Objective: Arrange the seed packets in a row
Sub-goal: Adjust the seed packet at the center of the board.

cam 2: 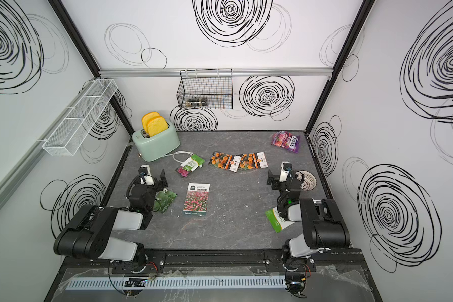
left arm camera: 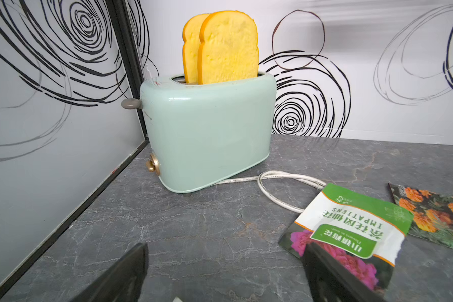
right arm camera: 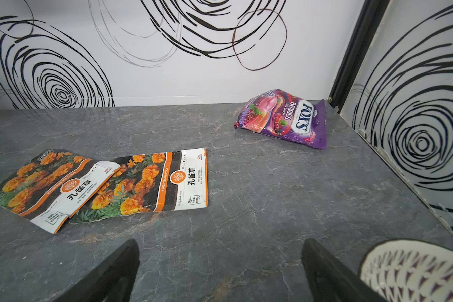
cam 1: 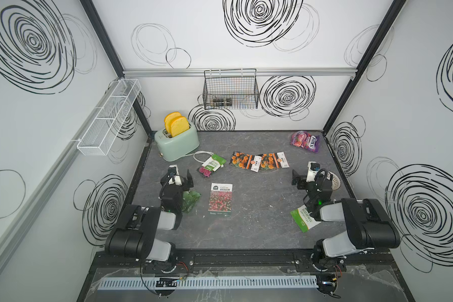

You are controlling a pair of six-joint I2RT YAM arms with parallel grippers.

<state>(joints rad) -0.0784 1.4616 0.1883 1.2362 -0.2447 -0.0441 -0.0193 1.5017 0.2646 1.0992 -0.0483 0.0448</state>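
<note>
1. Two grippers are seen with jaws spread wide and nothing held between them: the left gripper and the right gripper, both pointed toward the far wall.
2. Just to the right of the left gripper, a green-white IMPATIENS packet is laid tilted on the grey table. Its far corner is met by the white cord.
3. Under the left arm's wrist, at the left side, the dark green leafy packet is partly covered.
4. Just right of it, near the middle of the table, the pink flower-field packet is laid flat, apart from every other packet.
5. Far of centre, ahead and to the left of the right gripper, the left marigold packet is laid overlapping an edge of the right marigold packet.
6. At the near right, the second IMPATIENS packet is partly hidden beneath the right arm.
7. Just right of the right gripper, a white perforated strainer is seen.
8. In the far right corner, the purple candy bag is found. In the far left corner, the mint toaster is set with two bread slices standing in it.
</note>
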